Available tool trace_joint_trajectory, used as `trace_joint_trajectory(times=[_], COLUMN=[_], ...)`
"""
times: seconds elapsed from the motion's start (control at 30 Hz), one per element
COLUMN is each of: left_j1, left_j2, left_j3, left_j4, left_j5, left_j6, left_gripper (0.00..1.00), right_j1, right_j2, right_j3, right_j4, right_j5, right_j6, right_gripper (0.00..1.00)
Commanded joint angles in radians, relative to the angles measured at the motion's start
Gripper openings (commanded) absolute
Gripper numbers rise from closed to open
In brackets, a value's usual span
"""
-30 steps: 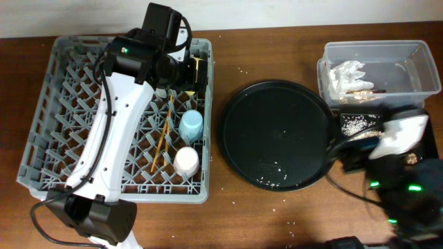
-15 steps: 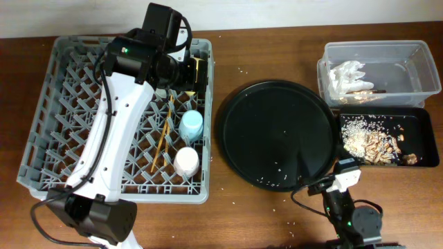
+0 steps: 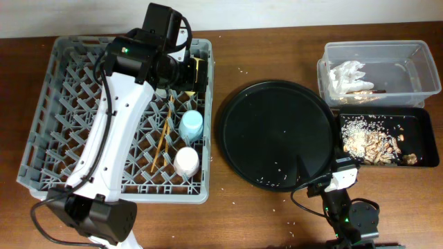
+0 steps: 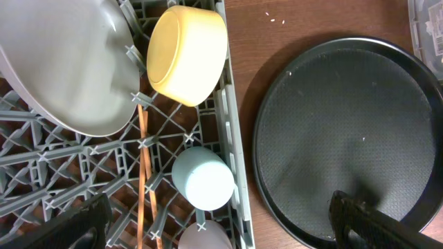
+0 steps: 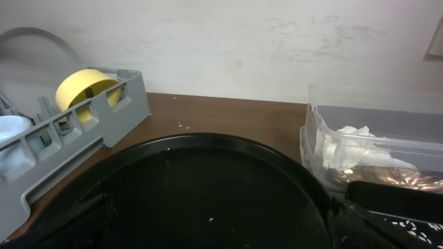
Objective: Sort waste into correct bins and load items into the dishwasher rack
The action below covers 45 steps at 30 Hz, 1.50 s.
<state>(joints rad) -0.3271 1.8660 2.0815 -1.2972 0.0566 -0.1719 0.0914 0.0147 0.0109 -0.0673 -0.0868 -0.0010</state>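
Observation:
The grey dishwasher rack (image 3: 62, 131) (image 4: 228, 138) holds the white plate (image 4: 62, 62), the yellow bowl (image 4: 187, 52) (image 5: 86, 86), the light blue cup (image 3: 191, 125) (image 4: 202, 178), the pale pink cup (image 3: 186, 160) (image 4: 204, 237) and the two chopsticks (image 3: 164, 135) (image 4: 142, 173). My left gripper (image 3: 188, 72) (image 4: 218, 223) hovers open and empty over the rack's right side. The napkin (image 3: 346, 72) (image 5: 346, 142) and the brown-gold wrapper (image 3: 363, 88) lie in the clear tub (image 3: 408, 52). Rice and brown bits (image 3: 367, 138) lie in the shallow black tray (image 3: 415, 121). My right gripper (image 3: 320, 174) (image 5: 221, 228) is open and empty, low at the round tray's front right edge.
The large round black tray (image 3: 277, 131) (image 4: 346, 124) (image 5: 208, 194) lies between the rack and the bins, with a few rice grains (image 3: 273, 169) on it. Stray grains dot the wooden table (image 3: 242, 69). A white wall stands behind the table.
My right arm has pulled back from over the shallow black tray to the table's front edge, leaving the tray's scraps in full view. The left arm has not moved.

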Motion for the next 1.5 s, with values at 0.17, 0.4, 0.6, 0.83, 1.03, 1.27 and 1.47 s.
trace_joint_trajectory(times=[0.17,0.4,0.6,0.83,1.03,1.27,1.47], left_j1=[0.005,0.139,0.404,0.44,0.439,0.433,0.421], left_j2=[-0.004,-0.213,-0.726,-1.352,-1.689,-1.861,-1.86], left_j3=[0.012,-0.236,-1.011,-1.791,-2.073,-2.073,-2.073], left_j4=[-0.018,0.382,0.871,1.406,1.506,1.229,1.221], left_j5=[-0.066,0.007,0.124,0.045,0.027,0.018,0.01], left_j6=[0.01,0.172,0.189,0.402,0.403,0.443,0.443], left_gripper=[0.99,0.99,0.99,0.99,0.99,0.99,0.99], right_j1=[-0.007,-0.007,-0.007,-0.007,-0.007,-0.007,-0.007], right_j2=[-0.011,-0.011,-0.011,-0.011,-0.011,-0.011,-0.011], right_j3=[-0.005,-0.005,-0.005,-0.005,-0.005,-0.005,-0.005], right_j4=[-0.005,-0.005,-0.005,-0.005,-0.005,-0.005,-0.005], right_j5=[0.013,0.013,0.013,0.013,0.013,0.013,0.013], right_j6=[0.001,0.001,0.001,0.001,0.001,0.001,0.001], right_gripper=[0.98,0.98,0.98,0.98,0.98,0.99,0.99])
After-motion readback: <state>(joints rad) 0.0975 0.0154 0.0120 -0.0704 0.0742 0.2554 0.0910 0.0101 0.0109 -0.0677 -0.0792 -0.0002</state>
